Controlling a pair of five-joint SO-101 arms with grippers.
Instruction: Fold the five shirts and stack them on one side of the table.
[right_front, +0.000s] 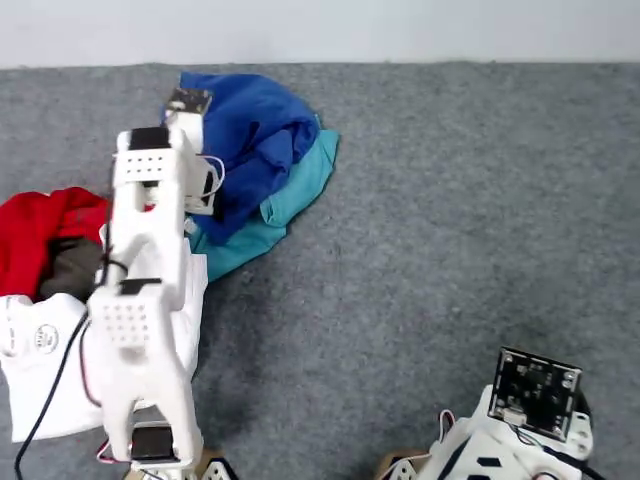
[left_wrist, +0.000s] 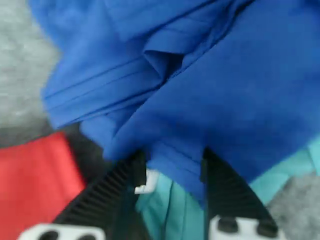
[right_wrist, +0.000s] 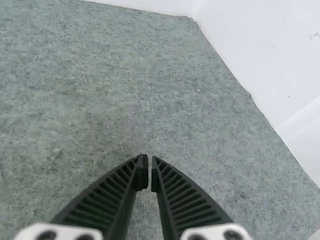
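Folding not begun, by appearance: blue shirt crumpled on teal shirt, hem between spread left fingers; red shirt, brown shirt, white shirt heaped beside them; right fingers pressed together, well apart, over worktop.

Table: we note a grey, felt-like covering across the whole top, meeting a pale wall along the upper edge of the frame. The centre and right of the surface are bare grey.

Upper left: teal shirt lies flat on the covering, its corner pointing right. Blue shirt is heaped on top of it, crumpled, and spills toward the far edge.

Left edge, mid-height: red shirt, bunched. A dark grey-brown garment sits just below, touching it.

Lower left: white shirt spread on the table, touching the dark garment.

From the right wrist view we record the same grey surface.
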